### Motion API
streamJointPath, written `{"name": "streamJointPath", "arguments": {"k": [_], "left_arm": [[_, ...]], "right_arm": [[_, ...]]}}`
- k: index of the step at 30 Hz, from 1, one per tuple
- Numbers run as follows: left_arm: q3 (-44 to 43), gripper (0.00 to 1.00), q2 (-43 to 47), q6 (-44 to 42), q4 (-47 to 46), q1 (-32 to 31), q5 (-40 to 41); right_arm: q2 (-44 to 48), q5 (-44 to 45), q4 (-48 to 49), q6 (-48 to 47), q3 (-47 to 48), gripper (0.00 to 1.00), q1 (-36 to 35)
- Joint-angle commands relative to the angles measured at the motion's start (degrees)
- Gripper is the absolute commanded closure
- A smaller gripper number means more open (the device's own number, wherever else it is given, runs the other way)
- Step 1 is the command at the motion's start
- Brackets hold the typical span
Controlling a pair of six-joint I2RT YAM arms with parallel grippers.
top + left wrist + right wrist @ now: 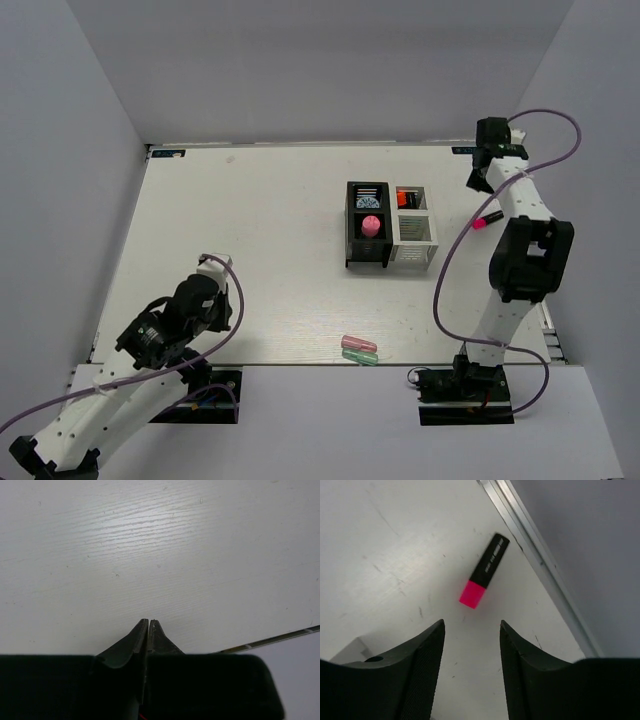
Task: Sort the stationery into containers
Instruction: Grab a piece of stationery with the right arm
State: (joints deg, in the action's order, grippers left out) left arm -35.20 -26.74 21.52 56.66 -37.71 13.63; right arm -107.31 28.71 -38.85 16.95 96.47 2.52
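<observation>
The white surface (pixel 250 220) shows the job partly done: the black bin (pixel 367 238) and white bin (pixel 413 230) hold items. 3 remain out: a pink-capped marker (pixel 485 571) by the far right edge, just ahead of the spread right gripper (pixel 472 624), and a pink piece (pixel 357 343) and green piece (pixel 362 356) at the near edge. The left gripper (pixel 149 622) is pressed together, empty.

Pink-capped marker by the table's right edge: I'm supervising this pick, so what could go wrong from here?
1. The pink-capped marker lies close to the metal edge rail; a finger of the open right gripper could strike the rail or push the marker against it.
2. The marker lies slanted to the jaws and ahead of them, so a close now might miss or pinch it askew.
</observation>
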Motion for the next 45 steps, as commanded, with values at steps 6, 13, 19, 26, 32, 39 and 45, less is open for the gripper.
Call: {"name": "streamJointPath", "arguments": {"k": [6, 13, 19, 26, 32, 39, 45], "left_arm": [[-1.01, 0.83, -2.61, 1.33, -1.29, 0.18, -1.41], [-0.57, 0.83, -3.66, 1.95, -1.29, 0.18, -1.67], [-0.05, 0.83, -4.63, 2.12, -1.82, 0.18, -1.85], [0.48, 0.83, -4.64, 2.56, -2.08, 0.1, -2.29], [0.84, 0.83, -4.81, 2.74, -2.0, 0.18, -2.73], [0.57, 0.83, -4.63, 2.74, -1.47, 0.1, -2.82], [1.27, 0.83, -5.34, 3.09, -2.26, 0.27, -3.34]], "right_arm": [[-7.12, 8.3, -9.92, 13.72, 2.93, 0.67, 1.6], [-12.22, 9.17, -9.5, 16.8, 2.95, 0.62, 4.33], [-12.49, 4.87, -3.44, 14.43, -1.79, 0.52, 6.61], [-11.43, -2.08, 5.88, 12.75, -5.32, 0.4, 8.29], [-11.78, -5.5, 8.97, 13.99, -6.03, 0.36, 9.08], [-8.37, -13.68, 11.77, 16.09, -9.71, 0.38, 9.78], [-7.13, -12.27, 11.26, 21.63, -10.69, 0.4, 10.31]]}}
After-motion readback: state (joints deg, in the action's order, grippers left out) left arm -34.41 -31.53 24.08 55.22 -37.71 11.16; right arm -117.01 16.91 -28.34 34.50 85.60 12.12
